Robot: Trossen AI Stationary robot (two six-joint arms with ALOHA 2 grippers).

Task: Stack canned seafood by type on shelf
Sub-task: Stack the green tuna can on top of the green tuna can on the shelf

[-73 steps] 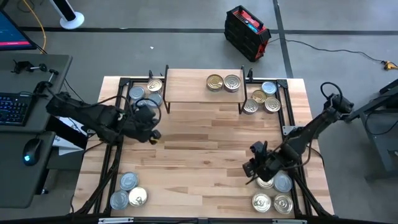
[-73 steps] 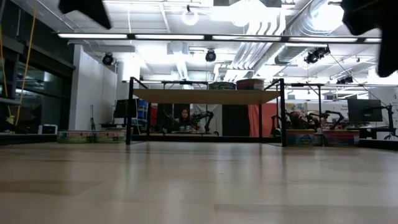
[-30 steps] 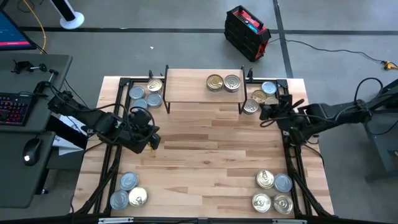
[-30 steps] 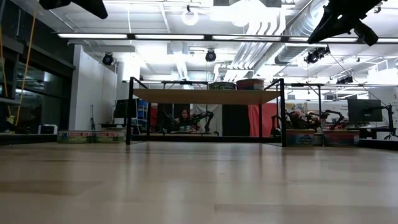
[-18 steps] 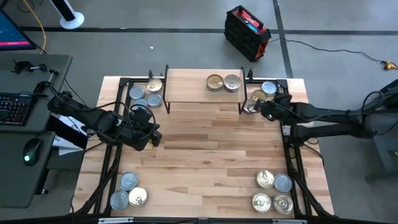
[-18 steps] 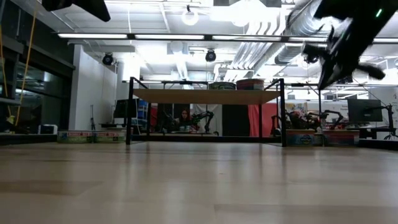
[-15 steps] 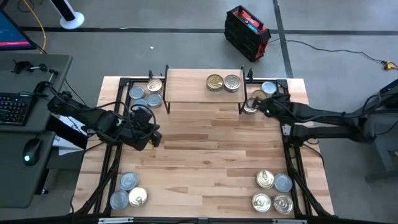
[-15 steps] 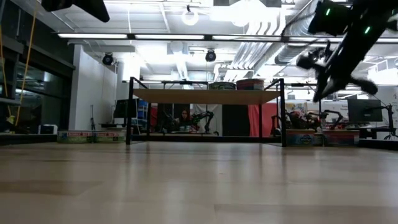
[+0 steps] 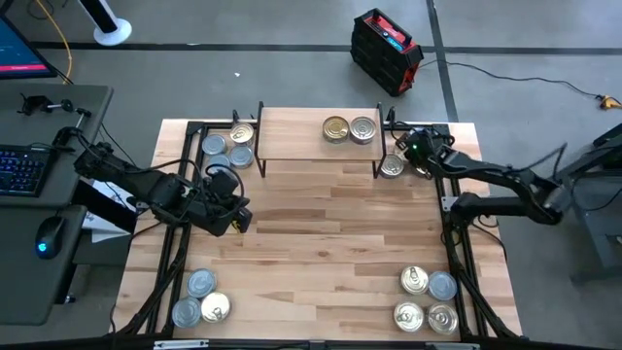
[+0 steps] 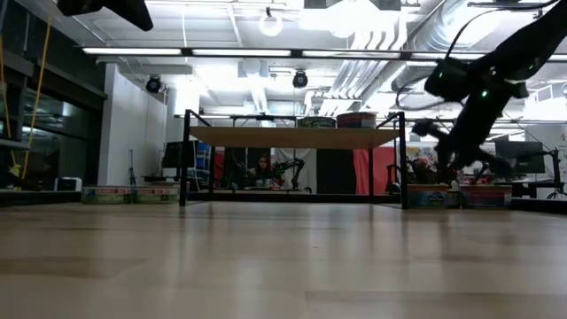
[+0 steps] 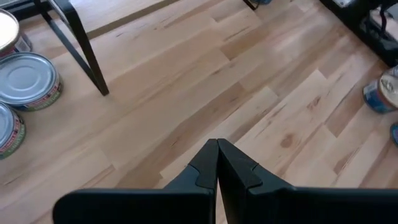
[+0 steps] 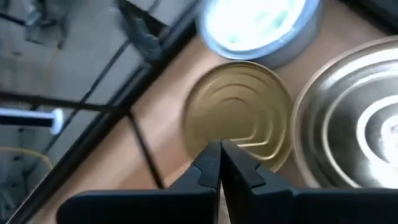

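Note:
The shelf point(image 9: 319, 138) stands at the far middle of the table on black legs, with a gold-lidded tin point(image 9: 336, 128) and a silver-lidded tin point(image 9: 362, 127) on its board. My right gripper point(image 9: 414, 146) is shut and hangs over the far right group of tins point(image 9: 393, 166). In the right wrist view its tips point(image 12: 219, 144) point at a gold lid point(image 12: 239, 118), beside a silver lid point(image 12: 258, 25). My left gripper point(image 9: 236, 216) is shut point(image 11: 217, 143) above bare wood, left of centre.
More tins stand in groups at the far left point(image 9: 225, 146), near left point(image 9: 202, 299) and near right point(image 9: 426, 299). Black frame rails point(image 9: 459, 255) run along both table sides. Bare wood lies in the middle of the table point(image 9: 321, 233). The right arm point(image 10: 461, 97) hangs right of the shelf.
My right gripper has moved toward the far edge and come down, from beside the near right group of tins to right over the far right one, staying shut. My left arm has kept still, and no tin has moved.

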